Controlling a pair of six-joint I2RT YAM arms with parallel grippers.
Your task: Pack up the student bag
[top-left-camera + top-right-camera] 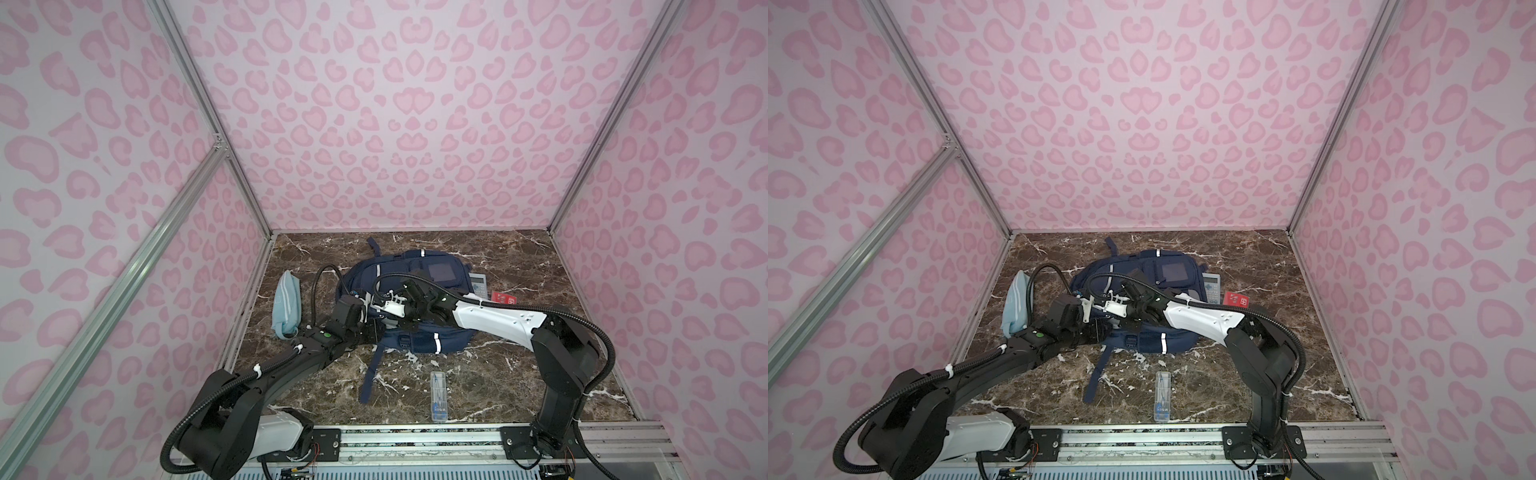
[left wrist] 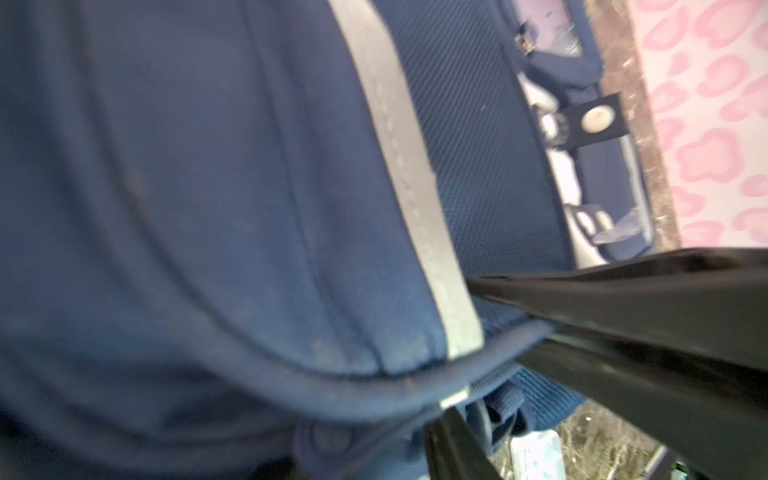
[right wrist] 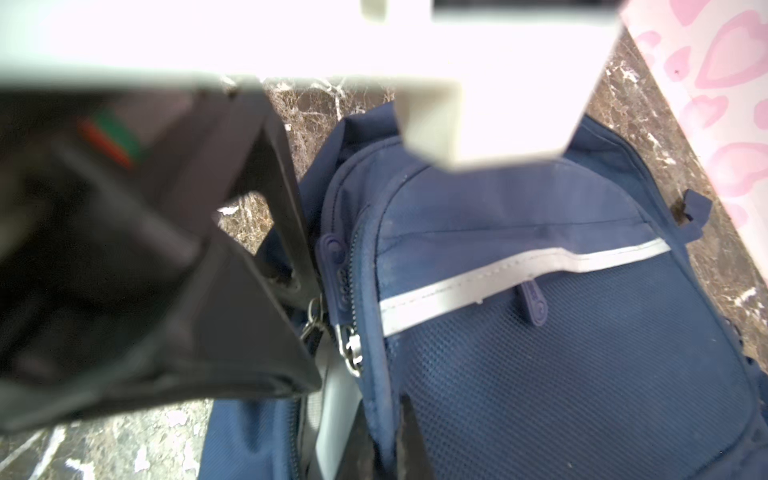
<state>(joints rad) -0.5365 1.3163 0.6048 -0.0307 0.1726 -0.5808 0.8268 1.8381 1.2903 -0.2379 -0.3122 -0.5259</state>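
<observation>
Opening the large navy-blue fabric backpack (image 1: 399,266) seems your step: right gripper (image 3: 384,415) clamps its flap edge (image 3: 371,386), left gripper (image 2: 451,349) jaws gape beside the navy rubber zip pull (image 3: 334,266); close there next.

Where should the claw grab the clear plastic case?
I'd grab the clear plastic case at its middle, from straight above, squeezing across its narrow width. It lies flat on the marble table, long and slim, both long sides free.
</observation>
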